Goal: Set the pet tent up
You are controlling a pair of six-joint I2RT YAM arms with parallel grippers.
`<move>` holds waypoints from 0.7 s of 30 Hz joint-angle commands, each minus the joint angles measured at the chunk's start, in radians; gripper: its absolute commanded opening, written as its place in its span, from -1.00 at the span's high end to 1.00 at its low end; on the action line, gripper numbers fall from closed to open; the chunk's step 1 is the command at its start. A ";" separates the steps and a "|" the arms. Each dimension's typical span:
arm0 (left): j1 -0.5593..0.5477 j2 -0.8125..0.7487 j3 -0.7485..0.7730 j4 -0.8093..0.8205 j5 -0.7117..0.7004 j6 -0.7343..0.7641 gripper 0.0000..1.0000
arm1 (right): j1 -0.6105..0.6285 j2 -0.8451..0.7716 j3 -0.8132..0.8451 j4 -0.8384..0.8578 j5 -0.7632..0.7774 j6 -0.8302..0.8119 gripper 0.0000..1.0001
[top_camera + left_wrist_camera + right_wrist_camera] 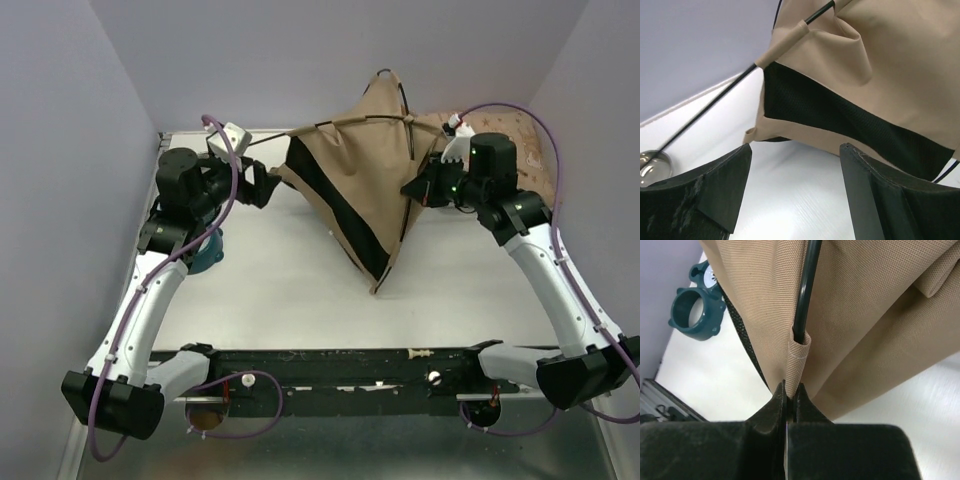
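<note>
The tan pet tent (350, 170) stands half raised at the back middle of the table, with black mesh panels and thin black poles. My right gripper (410, 190) is at its right side. In the right wrist view that gripper (791, 387) is shut on the lower end of the tan fabric sleeve (797, 360) from which a black pole (807, 290) rises. My left gripper (268, 185) hovers open just off the tent's left corner. In the left wrist view its fingers (715, 185) are wide apart over bare table, with the tent (880, 65) and a pole (715, 102) beyond them, untouched.
A teal ring-shaped part (208, 255) lies on the table by the left arm and shows in the right wrist view (692, 310). A pink patterned cushion (520, 135) sits at the back right behind the right arm. A black rail (340, 365) runs along the near edge. Purple walls enclose the table.
</note>
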 commanded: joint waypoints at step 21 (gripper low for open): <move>0.187 -0.001 0.106 -0.603 0.341 0.373 -0.74 | -0.233 0.281 0.652 -0.626 -0.373 -0.911 0.99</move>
